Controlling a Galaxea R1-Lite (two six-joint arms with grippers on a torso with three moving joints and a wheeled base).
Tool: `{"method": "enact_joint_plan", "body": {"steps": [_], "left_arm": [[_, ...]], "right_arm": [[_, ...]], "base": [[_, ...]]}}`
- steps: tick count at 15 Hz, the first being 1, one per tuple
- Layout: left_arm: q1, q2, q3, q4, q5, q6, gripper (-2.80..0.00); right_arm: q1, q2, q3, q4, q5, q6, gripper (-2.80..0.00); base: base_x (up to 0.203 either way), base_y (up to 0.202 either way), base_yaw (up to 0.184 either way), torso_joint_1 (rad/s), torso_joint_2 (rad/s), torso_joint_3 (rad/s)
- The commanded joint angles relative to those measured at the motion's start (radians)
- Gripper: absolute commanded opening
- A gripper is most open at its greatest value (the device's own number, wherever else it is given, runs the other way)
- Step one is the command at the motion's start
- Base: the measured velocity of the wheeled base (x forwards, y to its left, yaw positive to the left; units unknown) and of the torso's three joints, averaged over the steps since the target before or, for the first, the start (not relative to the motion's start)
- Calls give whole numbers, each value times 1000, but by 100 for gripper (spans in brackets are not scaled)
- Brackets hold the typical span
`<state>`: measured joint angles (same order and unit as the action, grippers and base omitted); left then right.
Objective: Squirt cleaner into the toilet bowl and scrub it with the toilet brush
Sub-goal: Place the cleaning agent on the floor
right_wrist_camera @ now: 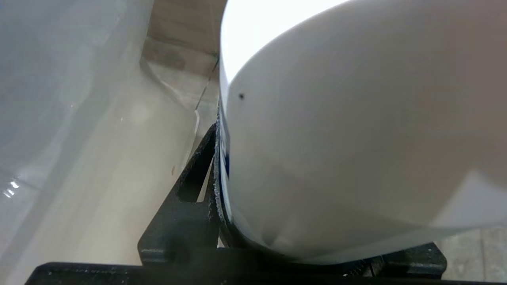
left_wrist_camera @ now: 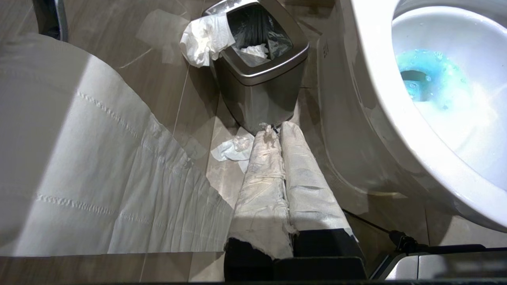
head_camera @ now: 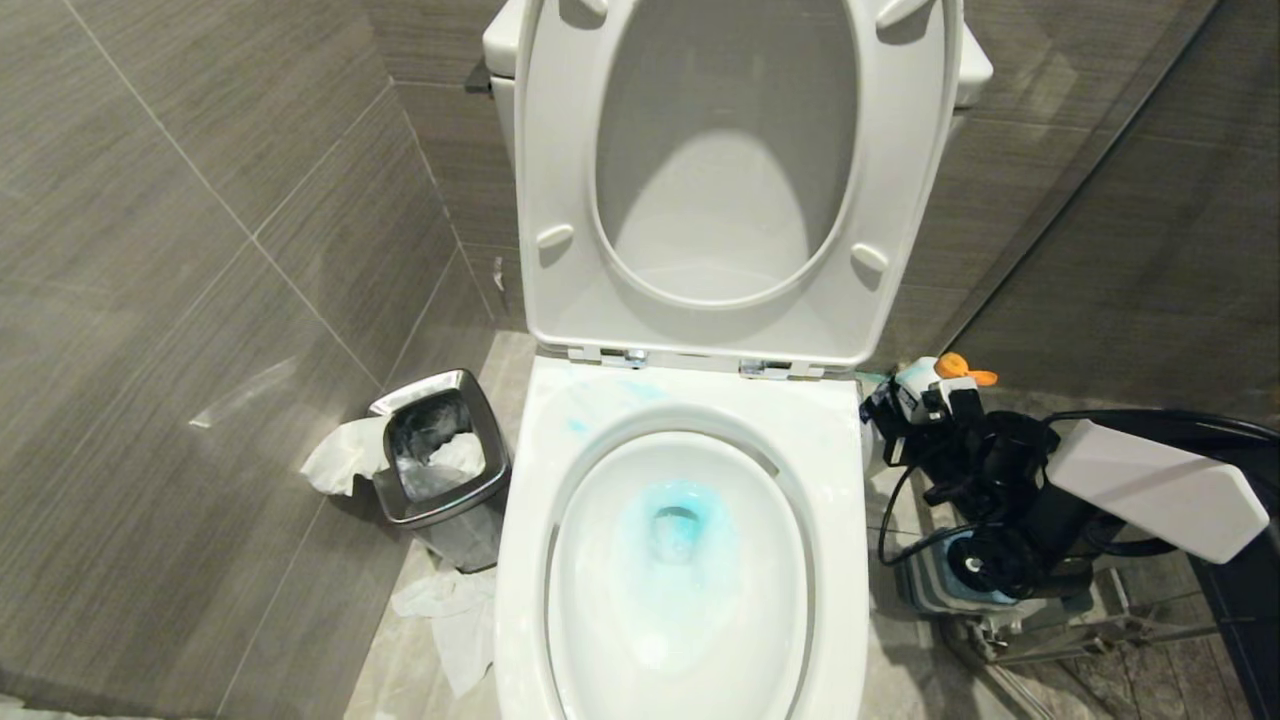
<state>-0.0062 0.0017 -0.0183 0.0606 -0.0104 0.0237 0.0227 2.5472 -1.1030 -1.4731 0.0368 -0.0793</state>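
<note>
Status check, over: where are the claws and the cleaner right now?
Right claw shut on rounded white plastic cleaner bottle, low beside white ceramic toilet bowl. Left claw shut, parked by the steel waste bin. Blue cleaner already in bowl. Nothing blocking.

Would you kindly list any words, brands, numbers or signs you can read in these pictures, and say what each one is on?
No text can be read in any view.
The cleaner, held in the right gripper, shows only a thin edge of its blue label: too little to read.
The toilet bowl and the steel waste bin show no readable markings.
</note>
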Motion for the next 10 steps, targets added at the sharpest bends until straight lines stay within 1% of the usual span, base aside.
{"method": "enact_joint_plan", "body": {"steps": [1,6,10], "left_arm": [[0,0,0,1,0,-2,-280],[-1,0,0,1,0,-1,-280],[-1,0,0,1,0,-1,-280]], "right_arm": [[-5,-3,-3,-2,0,-1,-280],[-30,-56,-5,47,0,-2,-280],[-29,-53,-6,47,6,-2,-280]], "base": [[0,0,0,0,-2,-124],[0,0,0,3,4,-183],[0,0,0,5,2,-193]]}}
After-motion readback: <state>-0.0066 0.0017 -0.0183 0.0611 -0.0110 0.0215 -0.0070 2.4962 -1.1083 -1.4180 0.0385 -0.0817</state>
